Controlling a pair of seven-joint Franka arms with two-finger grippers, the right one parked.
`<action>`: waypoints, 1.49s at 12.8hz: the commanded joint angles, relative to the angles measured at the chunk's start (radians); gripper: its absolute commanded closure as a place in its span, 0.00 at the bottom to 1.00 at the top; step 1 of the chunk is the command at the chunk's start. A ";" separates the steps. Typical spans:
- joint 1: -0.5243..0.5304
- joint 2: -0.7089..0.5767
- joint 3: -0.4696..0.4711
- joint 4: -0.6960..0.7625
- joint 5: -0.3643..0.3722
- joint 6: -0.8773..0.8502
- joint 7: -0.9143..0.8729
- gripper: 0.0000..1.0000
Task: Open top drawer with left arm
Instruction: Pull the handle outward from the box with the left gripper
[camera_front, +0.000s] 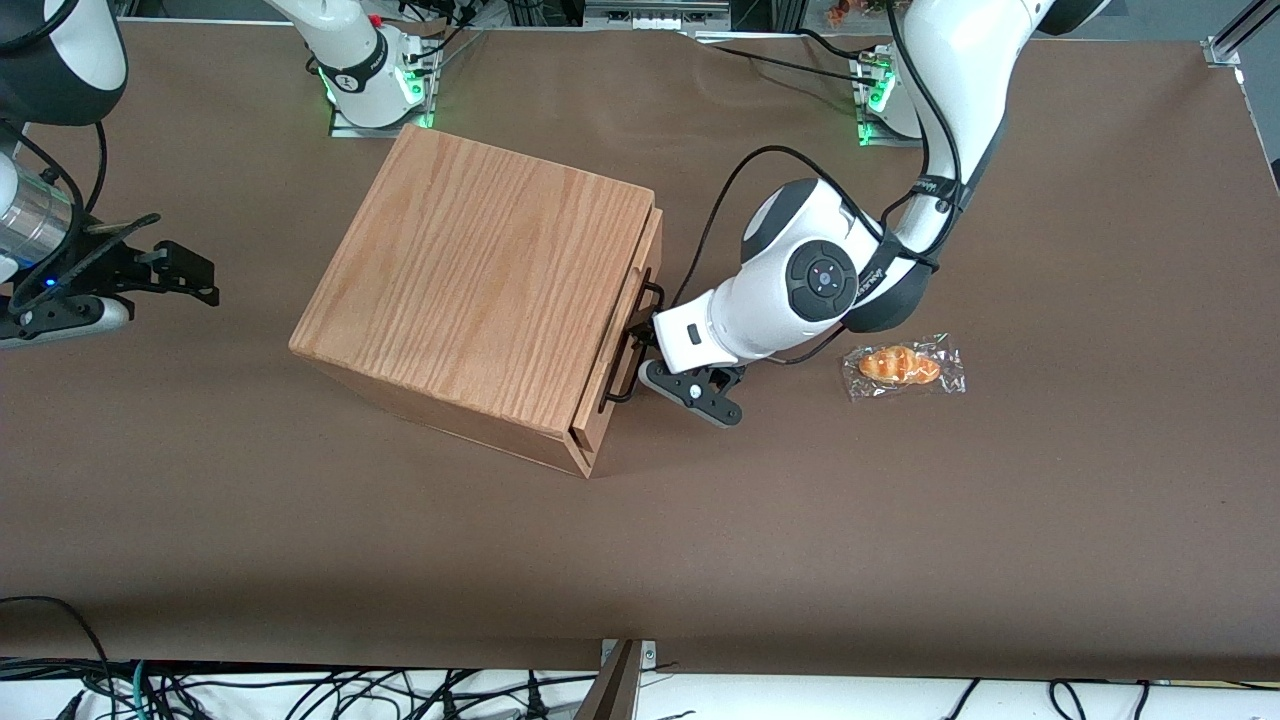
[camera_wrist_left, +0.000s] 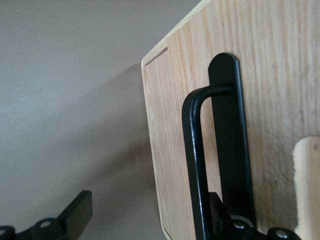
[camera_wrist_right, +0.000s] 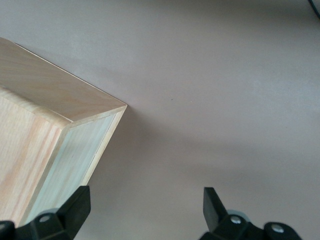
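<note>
Oak-grain cabinet: sits mid-table in the front view's centre, turned at an angle so its drawer fronts face the working arm.
Top drawer: its front panel runs along the cabinet's edge nearest the arm; it stands just slightly proud of the body, so I judge it barely started, not yet open.
Handle: long thin black bar on that panel; the wrist view shows the bar standing off its black backplate, leaving room for a finger to hook.
Left arm: reaches in from above, gripper pointing steeply down, wrist above the handle, likely so a finger can hook behind the bar.
Gripper: at the handle, one finger tucked under the bar; jaws wide, not clamped.
Wrapped pastry: lies clear of the pull path, centre-right of the front view.
Writing: none legible.
</note>
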 joint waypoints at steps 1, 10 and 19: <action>-0.002 0.016 0.004 0.032 0.051 -0.009 0.007 0.00; 0.039 0.005 0.004 0.032 0.054 -0.024 0.035 0.00; 0.104 -0.002 0.002 -0.031 0.054 -0.053 0.037 0.00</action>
